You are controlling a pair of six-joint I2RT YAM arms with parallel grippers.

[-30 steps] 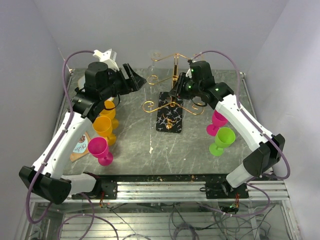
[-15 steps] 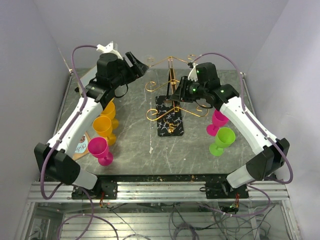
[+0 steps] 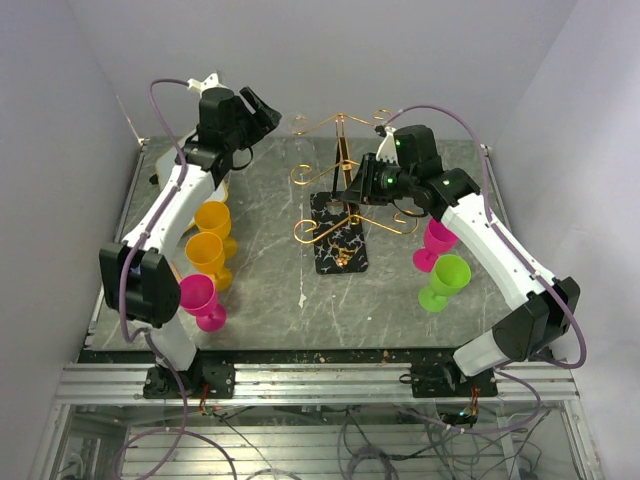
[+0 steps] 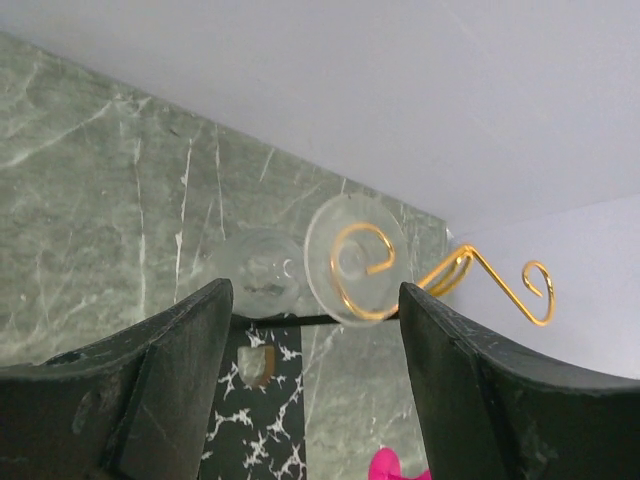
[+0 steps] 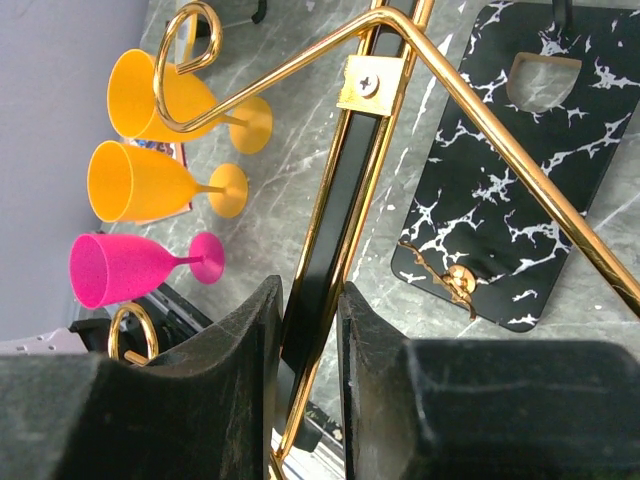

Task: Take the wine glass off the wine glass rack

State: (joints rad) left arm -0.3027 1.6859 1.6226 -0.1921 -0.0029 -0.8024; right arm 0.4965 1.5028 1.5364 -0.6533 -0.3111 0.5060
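Grey-green marble bench (image 3: 270, 290) carries the wine glass rack (image 3: 340, 242), its post (image 5: 322, 250) clenched in the right claw (image 5: 308, 300), while the released left claw (image 4: 315, 300) faces the clear wine glass (image 4: 262, 268) hung on a rear scroll hook (image 4: 455, 266), whose curl could snag it on withdrawal.

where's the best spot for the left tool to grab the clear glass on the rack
Likely the bowl, hanging below the foot. The glass is upside down, foot caught on the rack's gold hook, stem hidden. Come from the rack's left, where the open left tool faces it.
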